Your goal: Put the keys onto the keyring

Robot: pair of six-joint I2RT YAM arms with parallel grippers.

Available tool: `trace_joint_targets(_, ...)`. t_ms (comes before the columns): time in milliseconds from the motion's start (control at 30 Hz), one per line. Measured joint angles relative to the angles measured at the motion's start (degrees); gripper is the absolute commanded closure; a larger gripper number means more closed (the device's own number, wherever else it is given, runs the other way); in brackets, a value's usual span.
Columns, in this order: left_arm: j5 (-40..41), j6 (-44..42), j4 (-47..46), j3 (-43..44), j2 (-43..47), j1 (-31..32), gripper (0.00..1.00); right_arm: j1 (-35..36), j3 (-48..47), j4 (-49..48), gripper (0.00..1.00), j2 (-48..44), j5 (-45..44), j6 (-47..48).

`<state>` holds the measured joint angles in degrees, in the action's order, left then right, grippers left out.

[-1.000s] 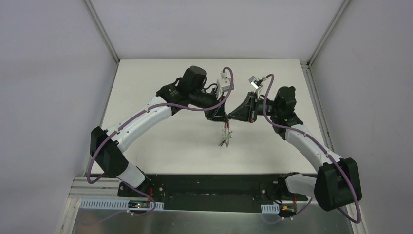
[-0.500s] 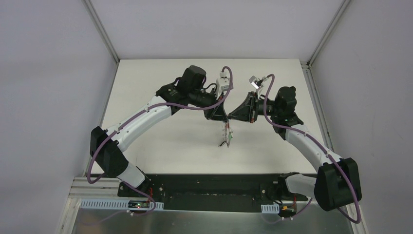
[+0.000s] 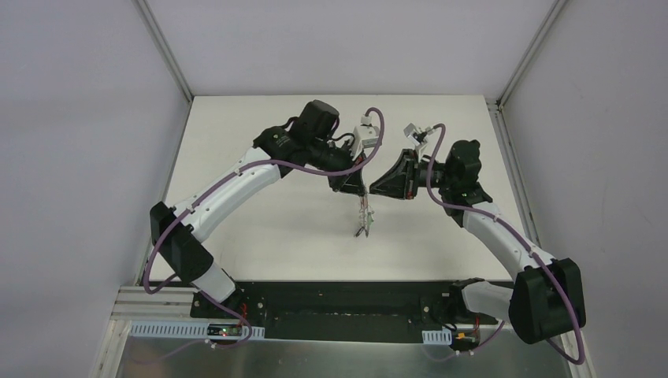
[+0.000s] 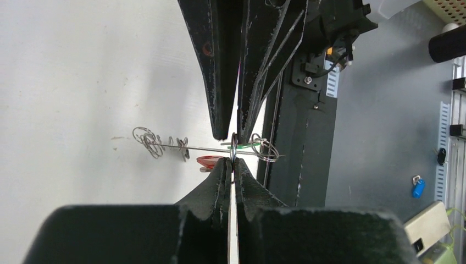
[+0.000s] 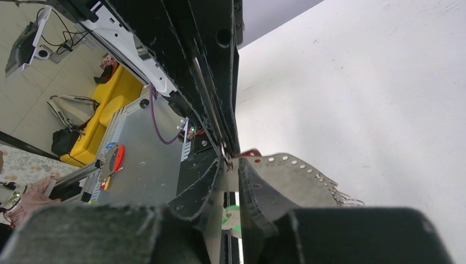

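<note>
L tool [image 4: 233, 163] w/ keyring [image 4: 148, 142] over table [image 3: 260, 236] ctr — edges far off

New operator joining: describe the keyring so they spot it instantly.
Above the white table, the left gripper and right gripper nearly touch. The keyring hangs from the left one: thin grey wire against black fingers, carrying a red key and a green key.

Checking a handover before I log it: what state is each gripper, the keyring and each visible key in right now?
left gripper: shut on the keyring.
right gripper: slightly open, holding nothing.
keyring: pinched at its rim, hanging below the left gripper.
red key: at the keyring; threaded or not, cannot tell.
green key: at the keyring; threaded or not, cannot tell.
</note>
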<state>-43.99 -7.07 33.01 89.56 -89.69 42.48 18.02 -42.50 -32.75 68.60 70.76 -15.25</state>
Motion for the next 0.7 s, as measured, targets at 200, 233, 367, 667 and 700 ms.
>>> trace_joint_targets(200, 4.57, -7.23, 16.83, 11.74, -3.93, 1.49, 1.00, -0.59, 0.00, 3.17, 0.60, -1.44, 1.64, 3.76)
trace_joint_targets(233, 5.42, -7.85, 18.88, 13.03, -4.50, 1.86, 1.00, -0.59, -0.02, 3.78, 0.59, -1.64, 1.99, 4.35)
trace_joint_targets(367, 8.04, -9.49, 26.91, 17.59, -6.78, 3.37, 1.00, -0.55, -0.02, 5.44, 0.57, -2.05, 3.23, 5.79)
trace_joint_targets(667, 6.99, -7.21, 33.97, 24.70, -12.04, 4.09, 1.00, 0.98, -0.04, 6.95, 0.56, -2.12, 3.69, 7.43)
trace_joint_targets(700, 6.58, -6.80, 33.99, 24.85, -12.39, 4.09, 1.00, 1.16, -0.04, 6.95, 0.56, -2.14, 3.72, 7.48)
